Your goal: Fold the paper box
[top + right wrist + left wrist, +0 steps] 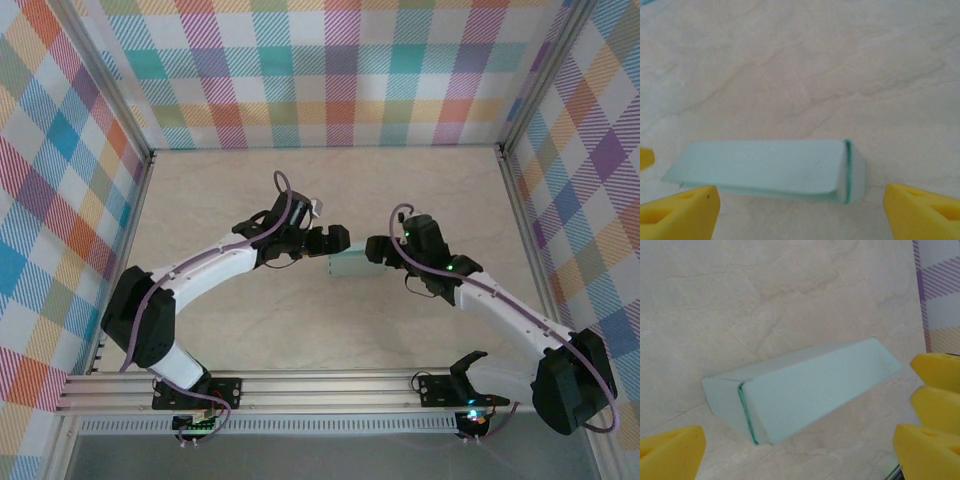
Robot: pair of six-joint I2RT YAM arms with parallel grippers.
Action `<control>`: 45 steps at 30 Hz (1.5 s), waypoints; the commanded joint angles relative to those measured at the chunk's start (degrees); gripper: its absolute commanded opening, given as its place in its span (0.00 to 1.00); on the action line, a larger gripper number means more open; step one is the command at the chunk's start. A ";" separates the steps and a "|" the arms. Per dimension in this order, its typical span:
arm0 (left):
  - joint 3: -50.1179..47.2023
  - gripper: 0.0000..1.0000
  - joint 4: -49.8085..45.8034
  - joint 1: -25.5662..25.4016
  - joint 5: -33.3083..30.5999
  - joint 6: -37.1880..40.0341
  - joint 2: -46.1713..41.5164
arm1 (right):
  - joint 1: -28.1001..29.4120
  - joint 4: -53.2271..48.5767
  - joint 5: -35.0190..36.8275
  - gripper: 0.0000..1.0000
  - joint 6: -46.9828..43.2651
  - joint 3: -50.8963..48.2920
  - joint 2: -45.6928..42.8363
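Box [810,390] sits between left fingers [670,450] and right fingers [680,212], both wide open, empty; seemingly untucked end flap may spring open.

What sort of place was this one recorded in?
Probably a robot test cell, not a home or workshop: plaid walls enclose a marble-look table, and two arms are bolted to an aluminium rail at its near edge.

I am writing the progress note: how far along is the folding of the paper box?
Done: the paper box lies on the table as a closed long box, with one end flap folded in. In hand: nothing; the left gripper and right gripper stand open at its ends. Left: perhaps pressing that end's seam flat.
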 commanded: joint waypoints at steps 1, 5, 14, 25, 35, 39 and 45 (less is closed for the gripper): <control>-2.18 0.95 6.09 0.69 2.23 -5.11 1.77 | -4.51 3.24 -11.39 0.84 5.85 1.29 3.23; -3.53 0.94 9.07 0.82 4.19 -6.39 3.95 | -8.22 8.11 -20.21 0.76 10.62 -0.39 5.39; -8.08 0.77 17.41 2.62 7.79 -11.10 7.23 | -11.92 11.03 -25.90 0.63 12.85 -3.09 8.29; -11.85 0.55 20.63 2.89 8.75 -11.54 9.96 | -12.18 11.73 -25.72 0.42 12.18 -7.31 10.94; -16.40 0.46 24.99 4.06 9.82 -11.71 11.28 | -13.73 13.02 -25.12 0.27 11.96 -11.02 9.99; -16.75 0.63 24.16 5.08 10.24 -10.46 9.78 | -14.37 12.42 -26.13 0.43 11.60 -10.21 9.29; -12.53 0.67 19.53 5.08 10.68 -7.46 8.83 | -14.34 11.03 -28.27 0.55 11.38 -5.75 8.49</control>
